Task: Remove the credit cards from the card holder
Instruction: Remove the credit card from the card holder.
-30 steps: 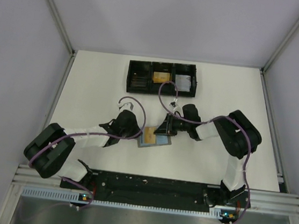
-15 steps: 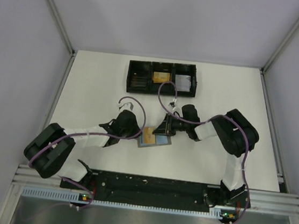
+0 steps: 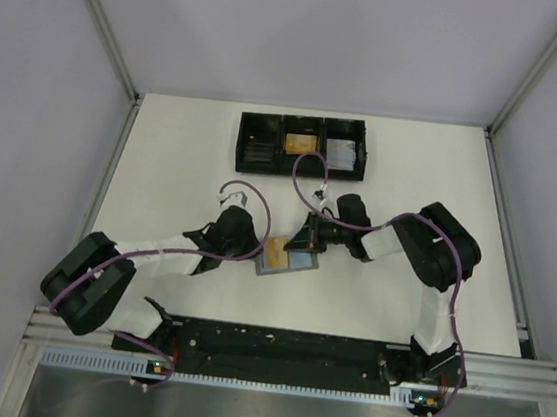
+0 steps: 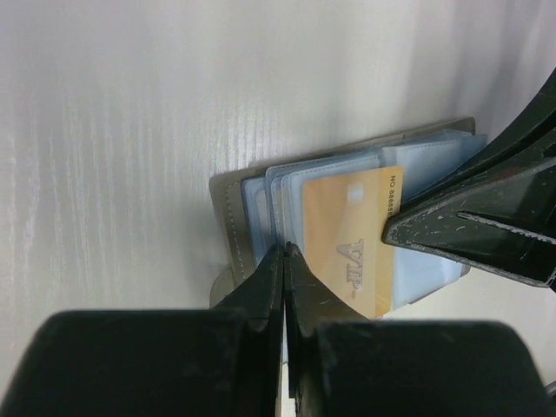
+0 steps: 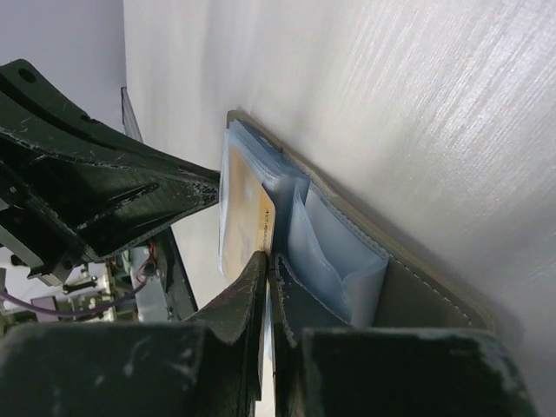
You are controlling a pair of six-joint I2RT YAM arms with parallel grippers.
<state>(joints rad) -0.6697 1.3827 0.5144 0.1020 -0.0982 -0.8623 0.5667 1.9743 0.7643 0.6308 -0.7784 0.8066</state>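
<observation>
The right pincer point(image 5: 268, 259) pinches the gold card point(image 4: 347, 243) in the card holder point(image 4: 230, 208); left pincer point(image 4: 284, 252) pressed together, tips on its sleeves.

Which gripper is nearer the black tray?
Right. The right gripper, shut on the orange card, is in front of the tray; the left gripper is farther, left of the card holder.

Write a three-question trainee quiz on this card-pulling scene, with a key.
1. True or false: the left claw stands open.
2. Which claw pinches the orange plastic VIP card on the open grey folding card holder? A: the left. B: the right claw.
3. Fill in: the black three-compartment plastic tray holds another orange card in its ___ compartment.
Key: 1 false; 2 B; 3 middle.
</observation>
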